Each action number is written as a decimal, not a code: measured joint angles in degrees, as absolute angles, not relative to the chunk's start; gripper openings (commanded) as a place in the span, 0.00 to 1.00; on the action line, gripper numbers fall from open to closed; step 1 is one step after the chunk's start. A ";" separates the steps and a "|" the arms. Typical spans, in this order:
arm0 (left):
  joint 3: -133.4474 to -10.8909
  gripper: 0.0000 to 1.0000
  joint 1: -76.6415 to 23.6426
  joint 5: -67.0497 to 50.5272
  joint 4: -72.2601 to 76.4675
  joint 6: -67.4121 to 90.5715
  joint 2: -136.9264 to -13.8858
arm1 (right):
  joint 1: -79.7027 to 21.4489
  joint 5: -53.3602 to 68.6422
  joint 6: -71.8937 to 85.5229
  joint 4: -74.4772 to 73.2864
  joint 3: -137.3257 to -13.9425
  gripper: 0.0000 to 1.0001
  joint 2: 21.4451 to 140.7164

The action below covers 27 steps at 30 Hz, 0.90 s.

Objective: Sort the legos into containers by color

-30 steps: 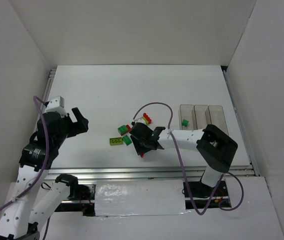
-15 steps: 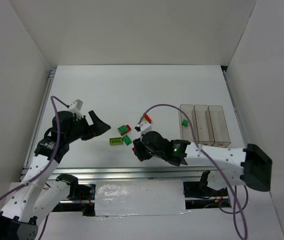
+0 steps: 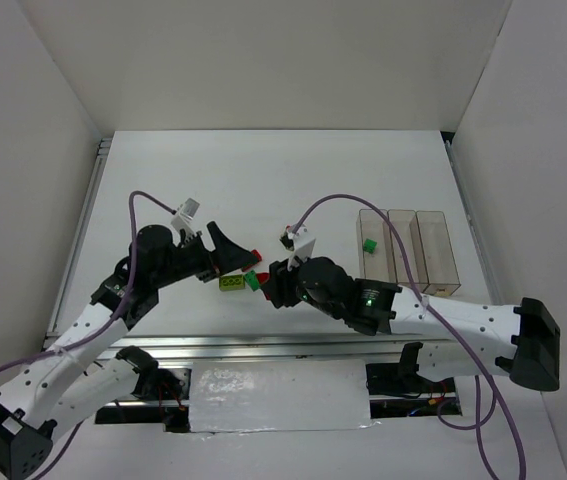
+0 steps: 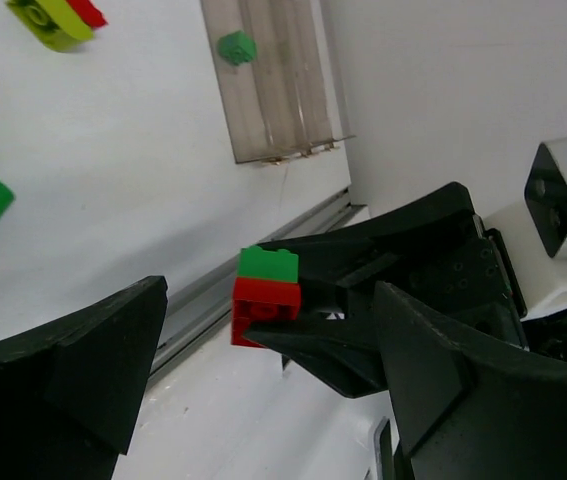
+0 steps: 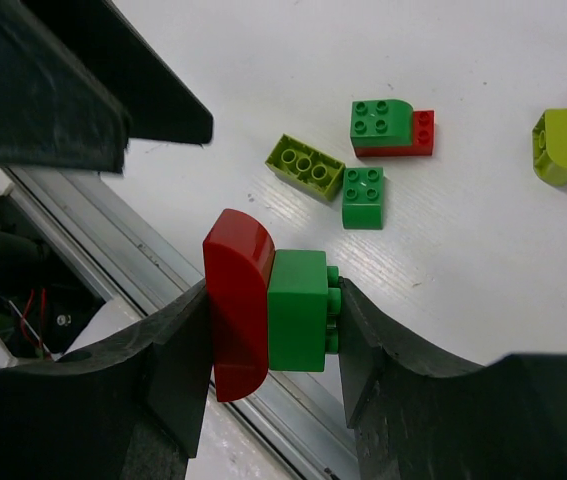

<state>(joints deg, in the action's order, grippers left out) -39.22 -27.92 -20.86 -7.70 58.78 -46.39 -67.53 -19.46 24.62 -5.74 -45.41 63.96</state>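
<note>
Clear bins (image 3: 431, 250) hold one green brick (image 3: 370, 244); left of them the left gripper (image 3: 231, 255) faces the right gripper (image 3: 271, 284). Left wrist: spread jaws face a red-green pair (image 4: 266, 295). Right wrist: that pair is pinched. Likely next: pull it apart before sorting.

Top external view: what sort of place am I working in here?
Likely a robotics lab test cell: a white table boxed in by plain white walls, a left arm and right arm mounted on a metal rail at its near edge, and toy bricks beside clear bins.
</note>
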 measured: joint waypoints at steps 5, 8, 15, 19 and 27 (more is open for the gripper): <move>-39.20 0.95 -33.21 -19.75 -4.16 60.31 -49.41 | -67.64 -20.32 25.30 -5.76 -46.02 0.01 63.77; -39.20 0.90 -36.01 -19.35 -1.52 60.60 -52.01 | -67.64 -21.30 25.93 -6.66 -47.18 0.01 63.81; -39.29 0.57 -39.22 -16.01 1.17 60.31 -54.54 | -67.90 -22.96 27.64 -8.47 -48.25 0.02 63.86; -39.38 0.25 -39.55 -15.14 1.37 59.99 -55.48 | -67.90 -23.42 28.05 -8.73 -48.25 0.02 63.55; -40.12 0.00 -39.97 -14.39 0.84 58.61 -56.42 | -67.85 -24.58 30.48 -9.56 -48.51 0.97 64.16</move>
<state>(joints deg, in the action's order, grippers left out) -40.12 -39.97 -14.39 0.84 58.61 -56.42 -67.85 -24.58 30.48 -9.56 -48.51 64.16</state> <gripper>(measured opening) 0.472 0.538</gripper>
